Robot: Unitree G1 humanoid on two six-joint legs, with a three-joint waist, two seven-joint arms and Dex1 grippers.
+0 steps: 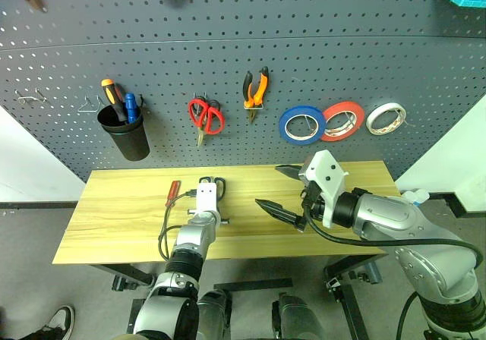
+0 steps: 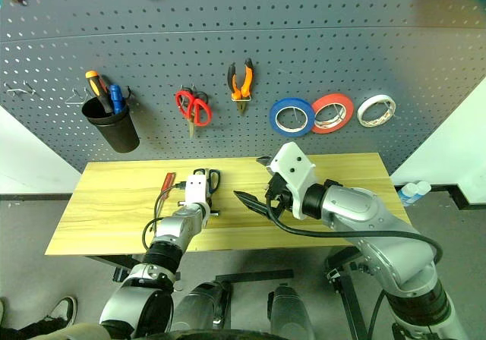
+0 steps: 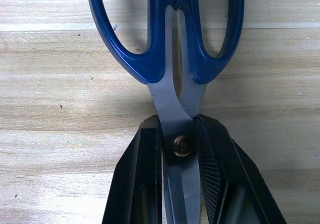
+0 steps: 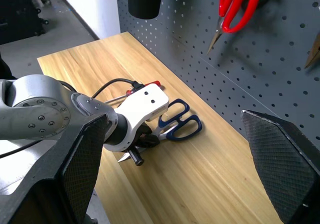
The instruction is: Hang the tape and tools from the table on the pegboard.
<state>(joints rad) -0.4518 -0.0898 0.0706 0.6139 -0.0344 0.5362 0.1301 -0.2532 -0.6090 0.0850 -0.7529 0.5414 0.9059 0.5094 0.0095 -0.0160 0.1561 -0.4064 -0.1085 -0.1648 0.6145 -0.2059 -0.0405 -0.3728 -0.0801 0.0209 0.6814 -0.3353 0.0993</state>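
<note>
1. the left end effector (image 3: 181, 149) is clamping its two black fingers (image 3: 214, 154) together on the blue-handled scissors (image 3: 167, 44), gripping the blades right at the pivot screw, with the handle loops lying just ahead of the fingertips.
2. the scissors are lying flat on the table (image 1: 114, 218); judging from that, the lift is not yet begun, so the step in hand is taking them up cleanly.
3. to do it well, the grip is probably best kept centred on the pivot so the blades are not swinging open, and the rise should be straight up before any turn toward the wall.
4. the red-handled screwdriver (image 1: 173, 192) is resting on the table just to the left of this end effector, apart from the scissors; it is worth not brushing it.
5. the right end effector (image 1: 287, 196) is hovering above the table to the right, fingers spread wide apart and carrying nothing.
6. beyond both, on the pegboard (image 1: 319, 44), the orange-and-black pliers (image 1: 256, 89) and the blue tape (image 1: 301, 124) are already hanging, next to red scissors (image 1: 206, 118).
7. a loop will have to be presented open to a free hook, so the handles should be facing the board.
</note>
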